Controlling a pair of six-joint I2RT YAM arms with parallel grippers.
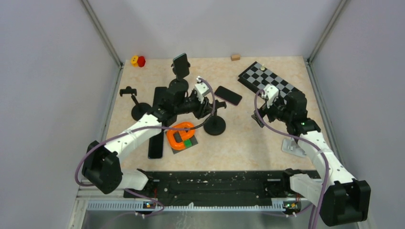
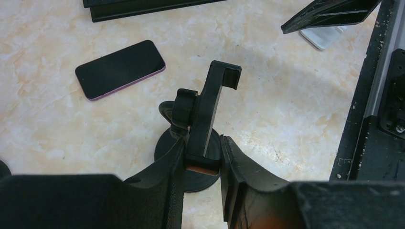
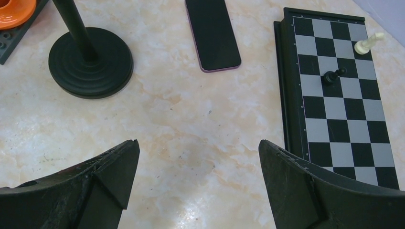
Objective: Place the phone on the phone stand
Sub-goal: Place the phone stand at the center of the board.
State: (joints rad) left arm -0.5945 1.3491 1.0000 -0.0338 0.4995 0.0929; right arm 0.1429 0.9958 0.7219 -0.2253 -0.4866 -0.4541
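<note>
Two claws, one busy: your L claw (image 2: pixel 203 148) grips the phone stand (image 2: pixel 212 95), phone (image 2: pixel 119 69) lies loose on the table (image 3: pixel 191 119).
L claw is closed down narrow on the lower end of the stand's cradle, a finger pressed on each side; the cradle rises tilted above the fingers, w/ its round base flat on the table underneath. Phone lies flat, dark face up, near the stand but not touching it, and nothing has hold of it. In the top view it sits just past the stand, towards the back wall. Your R claw (image 3: pixel 198 152) gapes fully wide w/ nothing in it, hanging over bare table btw the stand's base and the chessboard (image 3: pixel 344 95), the phone ahead of it.
</note>
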